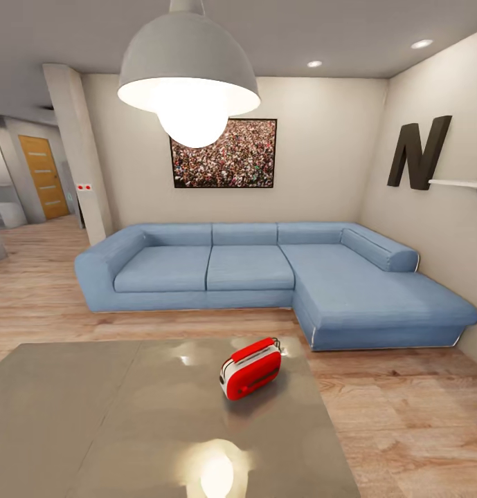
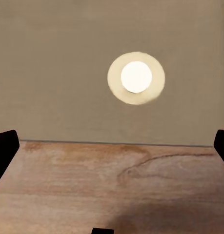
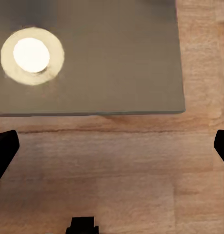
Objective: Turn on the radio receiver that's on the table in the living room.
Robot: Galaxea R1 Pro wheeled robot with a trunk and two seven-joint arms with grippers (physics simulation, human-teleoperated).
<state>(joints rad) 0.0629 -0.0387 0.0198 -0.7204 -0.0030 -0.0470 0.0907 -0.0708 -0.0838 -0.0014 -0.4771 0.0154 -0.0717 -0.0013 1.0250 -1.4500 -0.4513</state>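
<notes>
We face a home living room: a blue L-shaped fabric sofa (image 1: 266,277) mid-frame, a framed crowd photo (image 1: 224,153) above it, a white dome pendant lamp (image 1: 188,72) at top, light wood plank floor (image 1: 404,415).

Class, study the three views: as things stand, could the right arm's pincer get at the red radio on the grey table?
Probably not yet. The radio receiver stands far up the table with nothing around it, but the right pincer, open, hangs over floor before the table's near edge. The path looks free; the robot likely must close in first.
</notes>
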